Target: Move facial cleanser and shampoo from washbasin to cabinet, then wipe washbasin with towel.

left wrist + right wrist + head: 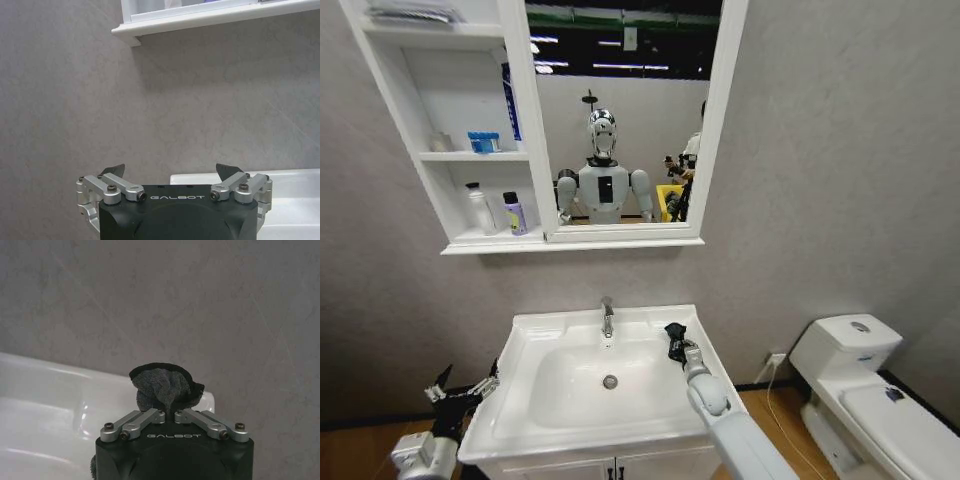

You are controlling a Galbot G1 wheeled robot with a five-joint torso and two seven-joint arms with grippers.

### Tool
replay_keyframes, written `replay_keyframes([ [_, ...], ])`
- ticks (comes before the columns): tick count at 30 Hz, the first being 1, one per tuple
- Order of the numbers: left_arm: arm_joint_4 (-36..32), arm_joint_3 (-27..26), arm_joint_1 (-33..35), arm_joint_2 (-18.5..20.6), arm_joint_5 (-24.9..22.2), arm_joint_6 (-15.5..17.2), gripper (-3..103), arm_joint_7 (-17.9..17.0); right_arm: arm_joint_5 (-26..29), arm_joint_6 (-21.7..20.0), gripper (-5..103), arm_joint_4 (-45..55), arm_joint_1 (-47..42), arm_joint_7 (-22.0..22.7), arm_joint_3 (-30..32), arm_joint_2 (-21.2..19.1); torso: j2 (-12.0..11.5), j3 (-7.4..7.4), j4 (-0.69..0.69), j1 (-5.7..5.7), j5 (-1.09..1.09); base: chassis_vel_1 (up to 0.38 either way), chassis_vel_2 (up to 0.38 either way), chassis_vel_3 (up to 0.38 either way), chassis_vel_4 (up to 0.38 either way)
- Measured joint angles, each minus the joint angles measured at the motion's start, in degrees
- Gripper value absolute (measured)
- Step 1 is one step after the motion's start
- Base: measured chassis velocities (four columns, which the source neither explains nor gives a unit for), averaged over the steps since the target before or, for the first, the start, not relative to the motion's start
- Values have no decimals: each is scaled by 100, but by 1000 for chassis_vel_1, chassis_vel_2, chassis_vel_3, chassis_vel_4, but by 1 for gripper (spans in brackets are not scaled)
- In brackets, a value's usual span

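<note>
The white washbasin (535, 345) sits below the wall cabinet (525, 243). On the cabinet's lowest shelf stand a white bottle (478, 208) and a small purple bottle (514, 213); I cannot tell which is the facial cleanser and which the shampoo. My right gripper (675, 342) hovers at the basin's back right rim, shut on the black towel (673, 331). The right wrist view shows the towel (165, 387) bunched between the closed right gripper (170, 413) above the washbasin (50, 400). My left gripper (465, 388) hangs open and empty just left of the basin; the left wrist view shows this gripper (172, 170) spread wide.
A chrome tap (607, 316) stands at the basin's back, the drain (610, 381) in the bowl. A white toilet (850, 350) is at the right, and a wall socket (776, 358) sits between it and the basin. A blue box (485, 142) lies on the middle shelf.
</note>
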Motion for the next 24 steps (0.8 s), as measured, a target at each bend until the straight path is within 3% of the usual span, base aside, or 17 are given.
replay_keyframes([
  [4, 0, 0, 0, 0, 0, 0, 100, 0, 49, 390, 3, -459, 373, -455, 92, -112, 0, 0, 2, 0, -1, 0, 0, 0, 0],
  [8, 0, 0, 0, 0, 0, 0, 100, 0, 168, 363, 3, -617, 452, -582, 91, -137, 0, 0, 1, 0, 1, 0, 0, 0, 0],
  [10, 0, 0, 0, 0, 0, 0, 100, 0, 169, 336, 13, -830, 512, -668, 98, -106, 0, 0, 0, 0, 0, 0, 0, 0, 0],
  [11, 0, 0, 0, 0, 0, 0, 100, 0, 169, 336, 13, -830, 512, -668, 98, -106, 0, 0, 0, 0, 0, 0, 0, 0, 0],
  [12, 0, 0, 0, 0, 0, 0, 100, 0, 171, 421, 19, -1073, 595, -787, 98, -64, 0, 0, 1, -1, 0, 0, 0, 0, 0],
  [13, 0, 0, 0, 0, 0, 0, 100, 0, 358, 557, 35, -1340, 732, -935, 97, 12, 0, 0, 2, 0, 0, 0, 0, 0, 0],
  [14, 0, 0, 0, 0, 0, 0, 100, 0, 358, 557, 35, -1340, 732, -935, 97, 12, 0, 0, 2, 0, 0, 0, 0, 0, 0],
  [18, 0, 0, 0, 0, 0, 0, 100, 0, 494, 440, 51, -1032, 627, -711, 100, -9, 0, 0, 2, -1, 0, 0, 0, 0, 0],
  [19, 0, 0, 0, 0, 0, 0, 100, 0, 464, 266, 62, -650, 452, -425, 132, -66, 0, 0, 3, 0, 0, 0, 0, 0, 0],
  [21, 0, 1, 0, 0, 0, 0, 100, 0, 441, 157, 62, -387, 302, -240, 161, -117, 0, -1, 3, 0, -1, 0, 0, 0, 0],
  [23, 0, 0, -1, 1, 0, 0, 100, 0, 356, -188, 73, 499, -314, 218, 320, -304, 0, 0, 1, 0, 2, 0, 0, 0, 0],
  [24, 0, 0, -1, 1, 0, 0, 100, 0, 356, -188, 73, 499, -314, 218, 320, -304, 0, 0, 1, 0, 2, 0, 0, 0, 0],
])
